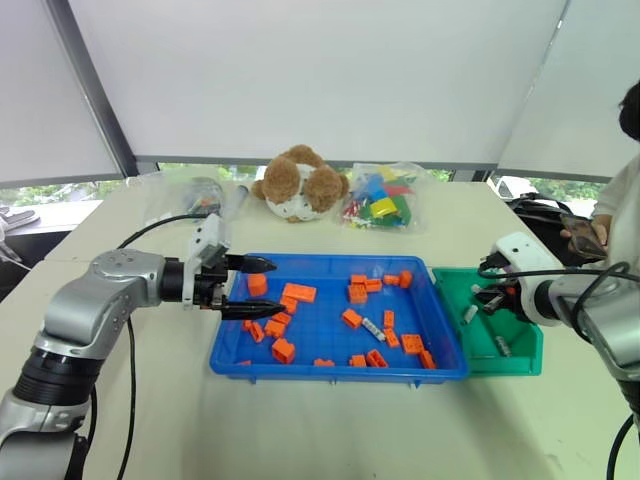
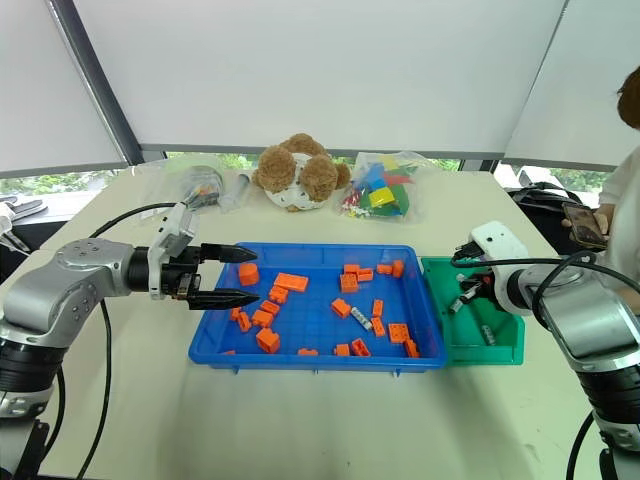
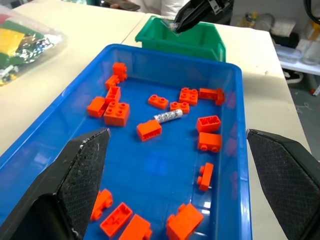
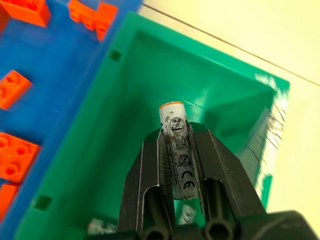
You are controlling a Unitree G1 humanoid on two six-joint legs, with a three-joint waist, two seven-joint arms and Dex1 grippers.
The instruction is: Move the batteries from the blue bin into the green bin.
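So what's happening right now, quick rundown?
Right gripper shut on a battery, over the green bin. Left gripper open above the blue bin. One battery left among orange blocks. Nothing in the way.

Left arm (image 1: 95, 300): silver-grey metal shell, black ribbed band at the elbow joint, white housing at the wrist. A black cable (image 1: 130, 360) is looped from the forearm. Left end effector (image 1: 250, 287): two black tapered fingers, their inner pads (image 3: 82, 172) seen to be cross-hatched. Right arm (image 2: 590, 320): same silver-grey shell, white wrist cover, black cables draped over it. Right end effector (image 4: 182, 165): black fingers, round bolt heads at the base.
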